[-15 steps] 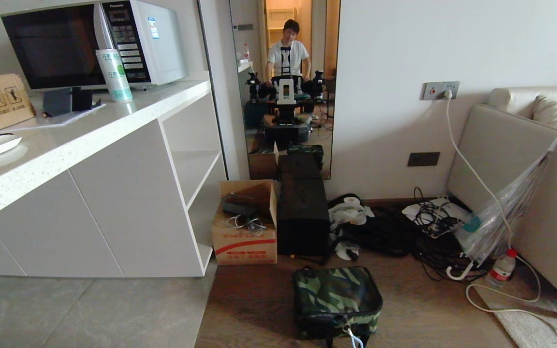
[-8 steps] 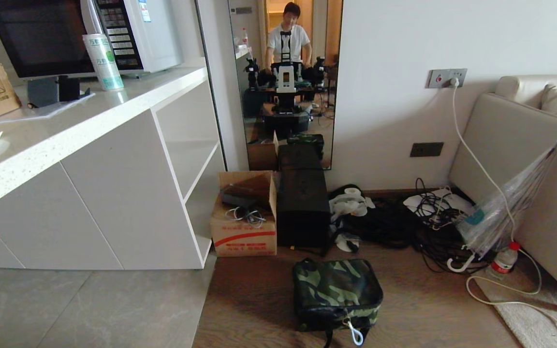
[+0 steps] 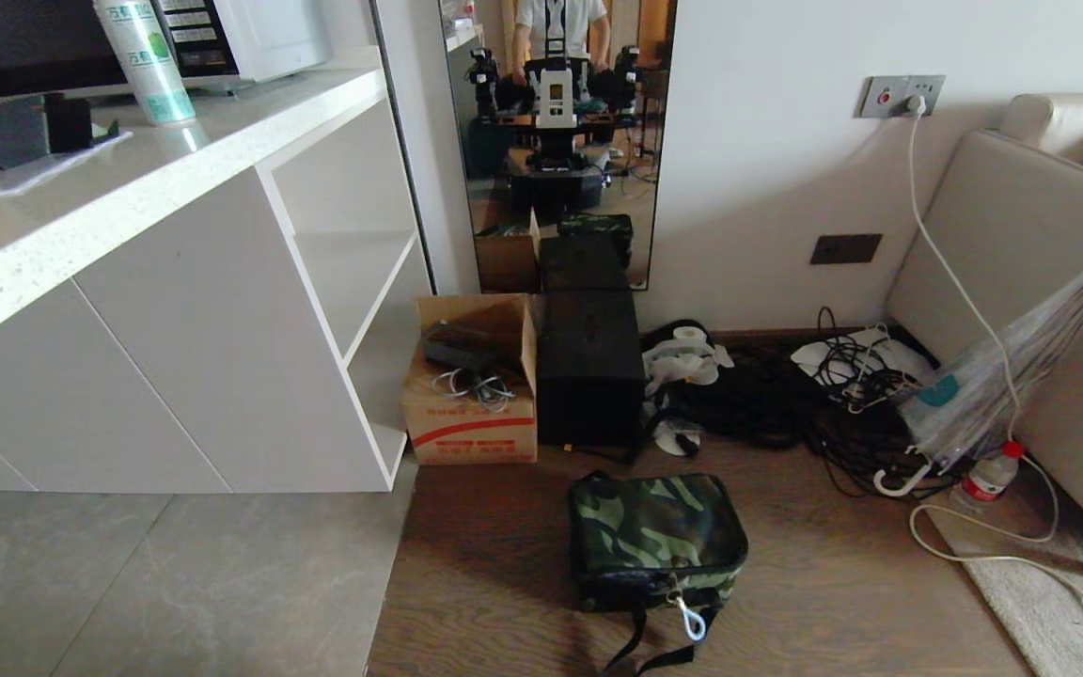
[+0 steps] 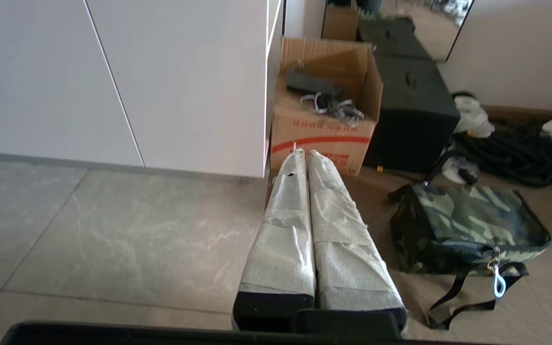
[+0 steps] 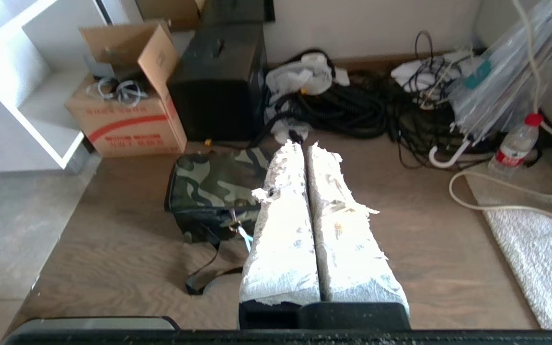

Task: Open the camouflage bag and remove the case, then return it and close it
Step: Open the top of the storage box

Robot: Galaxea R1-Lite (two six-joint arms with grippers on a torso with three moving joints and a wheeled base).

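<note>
Camouflage bag (image 3: 656, 538): set flat on the wooden floor (image 3: 833, 602), well clear of the clutter along the wall, so that it can be approached from above and from either side.
Lid: zipped closed; the case is not seen and is judged to be inside.
Zipper pull (image 3: 689, 622): hung at the near face of the bag, beside the loose black strap (image 3: 640, 644), where it can be reached first.
Left end effector (image 4: 303, 158): clenched, empty, held above the floor apart from the bag.
Right end effector (image 5: 303, 147): clenched, empty, raised above the bag, nothing touched.
Neighbours: a cardboard box (image 3: 471, 404) and a tall black box (image 3: 588, 367) stood behind the bag.
Stage: opening judged not yet begun.
</note>
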